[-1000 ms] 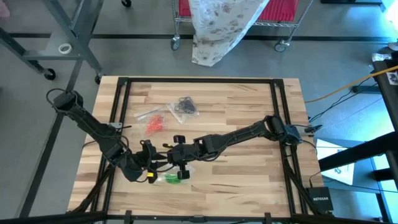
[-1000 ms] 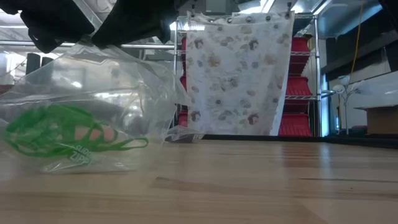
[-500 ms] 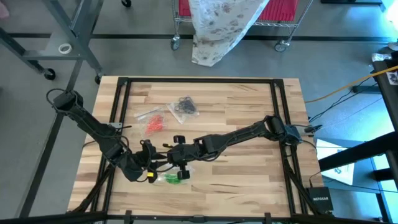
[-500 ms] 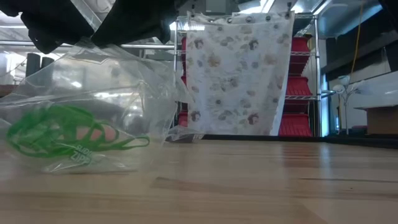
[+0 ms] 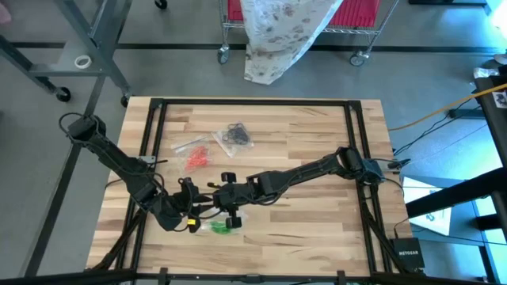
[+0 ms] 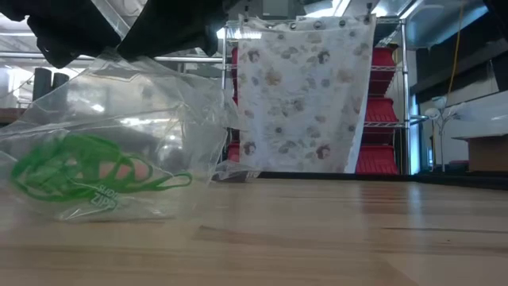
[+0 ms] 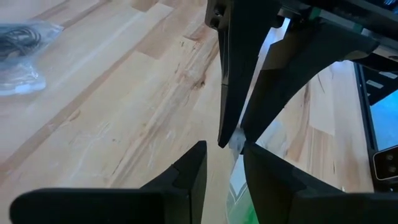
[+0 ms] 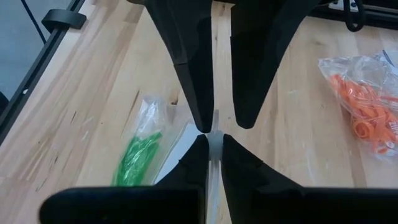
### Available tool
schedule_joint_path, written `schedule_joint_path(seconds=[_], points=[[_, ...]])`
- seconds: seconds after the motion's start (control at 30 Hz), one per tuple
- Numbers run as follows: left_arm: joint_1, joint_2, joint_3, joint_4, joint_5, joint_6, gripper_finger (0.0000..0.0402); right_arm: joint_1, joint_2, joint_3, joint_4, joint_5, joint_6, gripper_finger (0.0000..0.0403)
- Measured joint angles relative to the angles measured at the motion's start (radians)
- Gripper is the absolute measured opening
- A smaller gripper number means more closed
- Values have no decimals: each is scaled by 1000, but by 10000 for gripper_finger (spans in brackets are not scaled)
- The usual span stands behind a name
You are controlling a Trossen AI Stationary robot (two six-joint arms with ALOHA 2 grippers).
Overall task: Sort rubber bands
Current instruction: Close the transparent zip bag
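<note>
- While both arms meet near the front middle of the table (image 5: pixel 317 206), the left gripper (image 5: pixel 192 207) and the right gripper (image 5: pixel 230 207) sit tip to tip over a clear bag (image 6: pixel 119 135) of green rubber bands (image 6: pixel 79 171).
- In the right wrist view, the right gripper (image 8: pixel 213 140) has its fingers nearly together, pinching a thin clear edge of the bag between the tips.
- In the left wrist view, the left gripper (image 7: pixel 224 155) has its fingers slightly apart with a strip of clear plastic between them; whether they actually press on it I cannot tell.
- The green rubber bands are thin bright loops, tangled in a loose heap at the bottom of the bag, which rests on the wood; one loop trails out sideways along the tabletop inside the plastic.
- From above, the green bands (image 5: pixel 215 227) show just in front of the two grippers.
- Orange-red rubber bands (image 5: pixel 198 156) lie bunched in a second clear bag farther back on the table, left of centre.
- Black rubber bands (image 5: pixel 234 133) lie in a third clear bag, just beside the orange-red ones and toward the back.
- A patterned cloth (image 6: pixel 305 95) hangs over a wire rack behind the table.
</note>
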Motion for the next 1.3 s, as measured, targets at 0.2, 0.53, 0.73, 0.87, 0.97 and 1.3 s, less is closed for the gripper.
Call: schedule_joint_path(seconds=[0.2, 0.53, 0.73, 0.87, 0.97, 1.3], points=[[0, 0, 0, 0, -6, 5, 98, 0, 0, 0, -1, 0, 14, 31], [0, 0, 0, 1, -6, 20, 98, -1, 0, 0, -13, -2, 51, 47], [0, 0, 0, 0, -6, 20, 98, -9, 0, 0, -15, 2, 39, 123], [0, 0, 0, 0, -6, 20, 98, -23, -4, 1, -56, -7, 15, 150], [0, 0, 0, -1, -6, 22, 98, -35, -20, 1, -140, -8, 4, 155], [-8, 0, 0, -80, -6, -73, 98, -138, -40, -113, -81, -174, -9, 156]])
